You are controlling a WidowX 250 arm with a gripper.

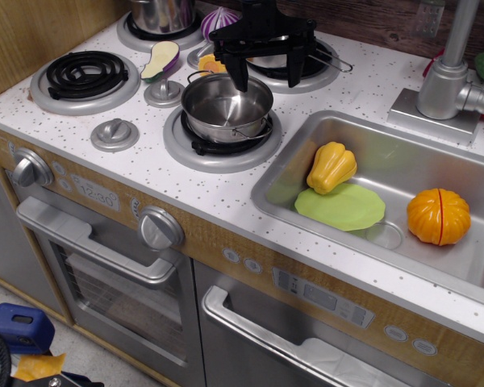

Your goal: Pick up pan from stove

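A small shiny steel pan (227, 106) sits on the front right burner (220, 141) of the toy stove, its thin wire handles at the rim. My black gripper (267, 78) hangs just above and behind the pan, over its far rim. Its two fingers are spread apart, the left one (239, 71) over the pan's back edge and the right one (297, 71) past the pan over the rear burner. It holds nothing and does not touch the pan.
A steel pot (161, 14) stands on the back left burner. An eggplant slice (160, 59) and a purple onion (218, 19) lie between burners. The sink (460, 278) at right holds a yellow pepper (331, 166), a green plate (341, 206) and an orange pumpkin (439, 215). A faucet (450, 81) rises behind it.
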